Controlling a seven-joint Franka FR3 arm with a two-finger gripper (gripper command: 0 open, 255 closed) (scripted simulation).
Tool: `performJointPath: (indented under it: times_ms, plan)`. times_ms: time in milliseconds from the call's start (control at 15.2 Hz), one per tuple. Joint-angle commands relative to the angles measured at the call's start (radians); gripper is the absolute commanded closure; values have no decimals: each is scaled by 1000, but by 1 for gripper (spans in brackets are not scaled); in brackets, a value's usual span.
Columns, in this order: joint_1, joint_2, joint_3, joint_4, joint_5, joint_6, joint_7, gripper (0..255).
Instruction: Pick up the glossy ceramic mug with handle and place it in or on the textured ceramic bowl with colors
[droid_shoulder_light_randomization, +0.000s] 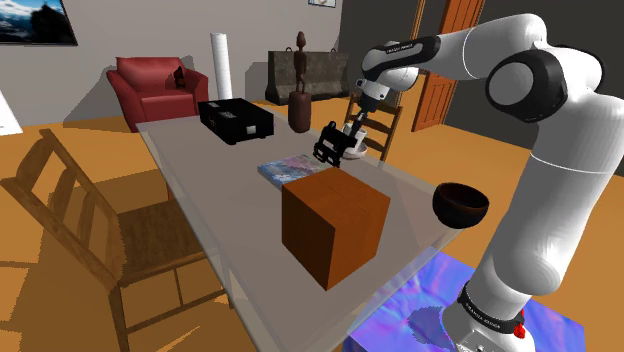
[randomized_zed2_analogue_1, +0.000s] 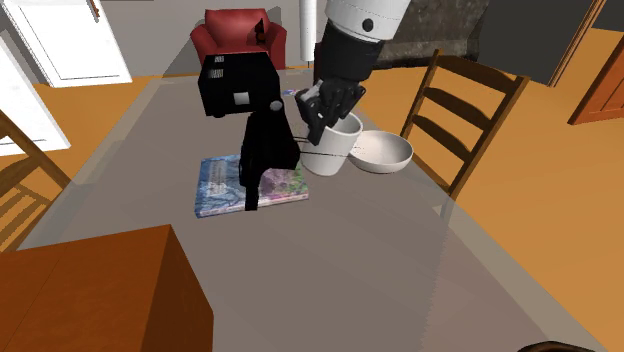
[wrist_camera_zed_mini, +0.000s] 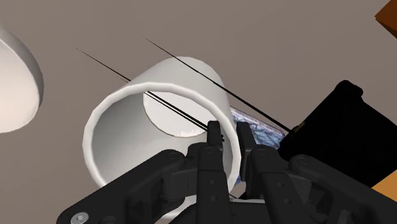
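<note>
A plain white mug (wrist_camera_zed_mini: 159, 121) is clasped by its rim in my black gripper (wrist_camera_zed_mini: 229, 135), one finger inside the wall and one outside. I see no handle from here. In the second exterior view the gripper (randomized_zed2_analogue_1: 320, 115) comes down on the mug (randomized_zed2_analogue_1: 335, 150) from above, and the mug leans slightly. Right beside it, toward that view's right, stands a shallow white bowl (randomized_zed2_analogue_1: 388, 150), also at the wrist view's edge (wrist_camera_zed_mini: 16, 83). In the shoulder view the gripper (droid_shoulder_light_randomization: 335, 145) and a bit of the mug (droid_shoulder_light_randomization: 354, 138) show at the table's far side.
A black statue (randomized_zed2_analogue_1: 268, 150) stands on a colourful book (randomized_zed2_analogue_1: 225, 190) close to the mug. A black box (randomized_zed2_analogue_1: 235, 85) sits behind, a brown box (droid_shoulder_light_randomization: 333, 228) nearer the stand, and a dark bowl (droid_shoulder_light_randomization: 460, 203) by the table's edge. Wooden chairs (randomized_zed2_analogue_1: 465, 110) flank the table (randomized_zed2_analogue_1: 400, 260).
</note>
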Motion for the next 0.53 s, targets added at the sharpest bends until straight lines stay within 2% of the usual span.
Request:
performJointPath:
  times_ms: [0,330,462]
  plan:
    - [0,-4,0,22,-6,-24,10,255]
    - [-1,-9,-2,73,-15,-77,28,255]
    - [-3,-85,-9,-6,-49,-66,22,255]
